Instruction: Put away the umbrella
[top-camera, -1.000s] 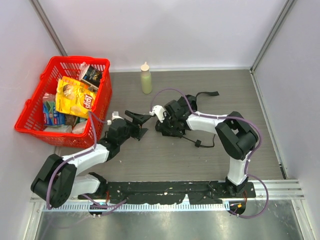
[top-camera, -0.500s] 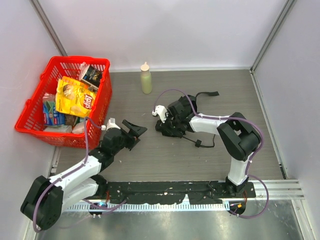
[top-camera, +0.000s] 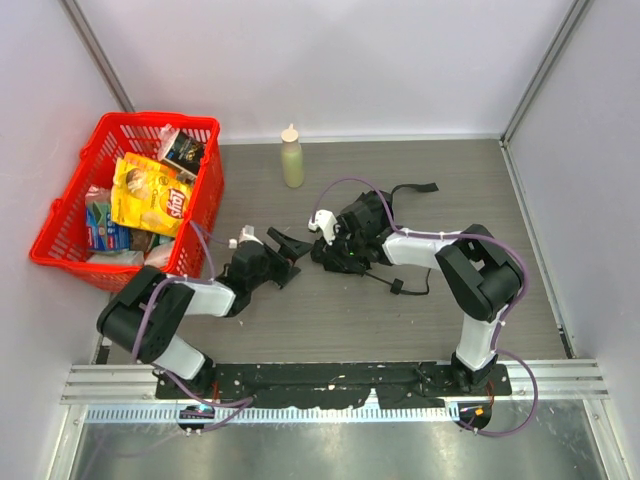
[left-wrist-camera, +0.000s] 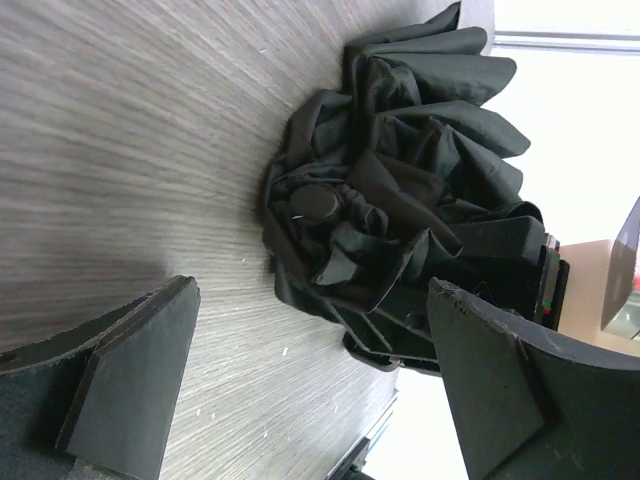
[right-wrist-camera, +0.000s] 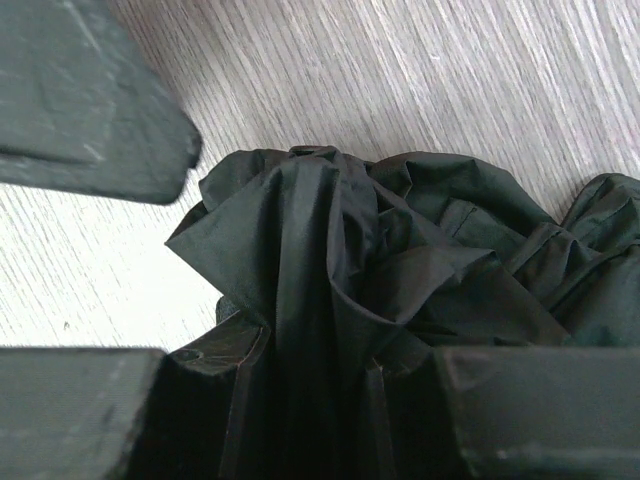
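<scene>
Tabletop (top-camera: 450, 190), right tool (top-camera: 335, 248) low, clasping umbrella (right-wrist-camera: 400, 270)

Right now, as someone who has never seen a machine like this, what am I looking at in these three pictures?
Two robot arms are bolted at the near edge of a grey table. The wide picture looks down from above and behind them. The other two come from small cameras on each wrist, so each shows its own fingers close up. On the table sit a crumpled black umbrella, a pale bottle and a red basket of snack packets. The right gripper seems closed on a bunch of the umbrella's fabric. The left gripper is wide open, facing the umbrella and holding nothing.
</scene>
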